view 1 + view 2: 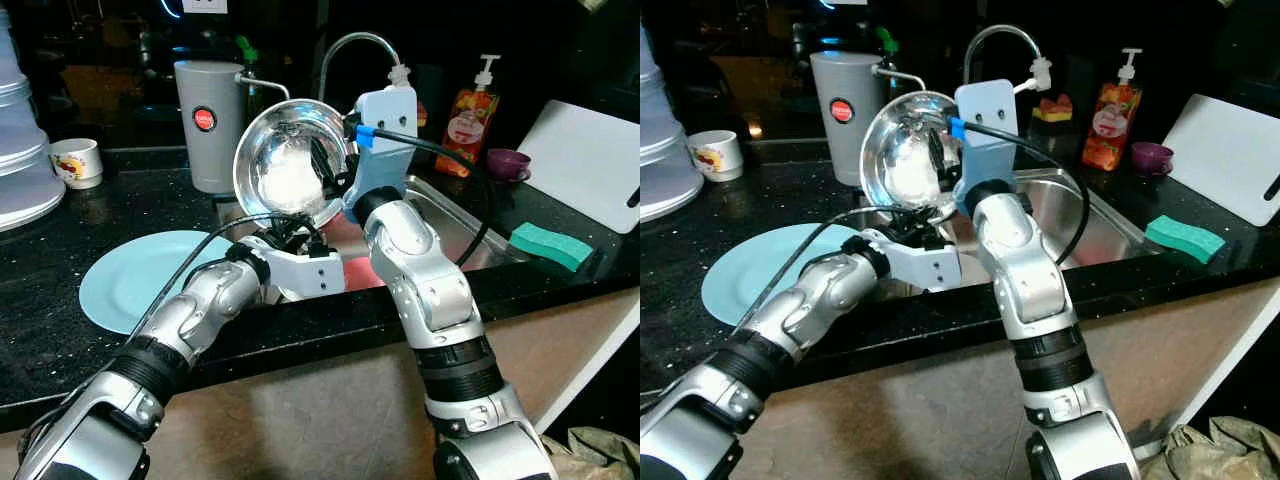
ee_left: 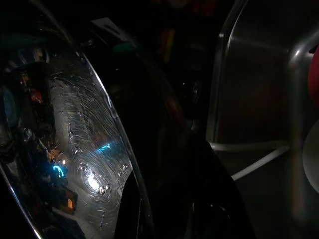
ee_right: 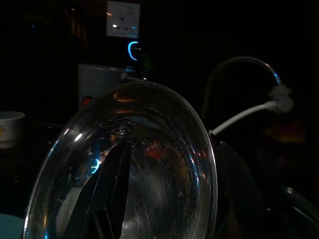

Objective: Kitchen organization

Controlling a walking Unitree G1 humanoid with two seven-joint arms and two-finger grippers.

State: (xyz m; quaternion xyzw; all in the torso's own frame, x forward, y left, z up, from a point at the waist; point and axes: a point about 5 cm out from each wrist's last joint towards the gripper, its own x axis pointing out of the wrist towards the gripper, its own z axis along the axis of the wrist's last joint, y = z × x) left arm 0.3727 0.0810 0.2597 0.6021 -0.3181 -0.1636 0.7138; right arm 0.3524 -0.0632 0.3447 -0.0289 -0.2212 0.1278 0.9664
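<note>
**Gripping a steel bowl on edge above the sink**

Tilting almost upright, a shiny steel bowl (image 1: 290,165) is held over the left end of the sink (image 1: 455,225), its hollow turned toward the camera. The inside is mirror-bright, with a white glare near the middle and dark reflections of the gripper fingers. In the left wrist view fine circular scratches and small drops of water are seen on the polished metal. In the right wrist view the rim is shown as a thin bright ring around a curved, glossy wall.

The right gripper (image 1: 335,170) is open around the bowl's right rim, one black finger lying inside the hollow and the other behind the wall. The left gripper (image 1: 290,235) is clenched on the bowl's lower edge.

On the black worktop (image 1: 60,300) a pale blue plate (image 1: 130,280) is laid flat to the left of the sink. A grey jug (image 1: 205,125) is stood behind the bowl, beside the curved tap (image 1: 350,45). A small cup (image 1: 75,160) is set farther left. To the right of the sink a green sponge (image 1: 550,245), a soap bottle (image 1: 470,120), a purple bowl (image 1: 508,162) and a white board (image 1: 585,160) are seen.
</note>
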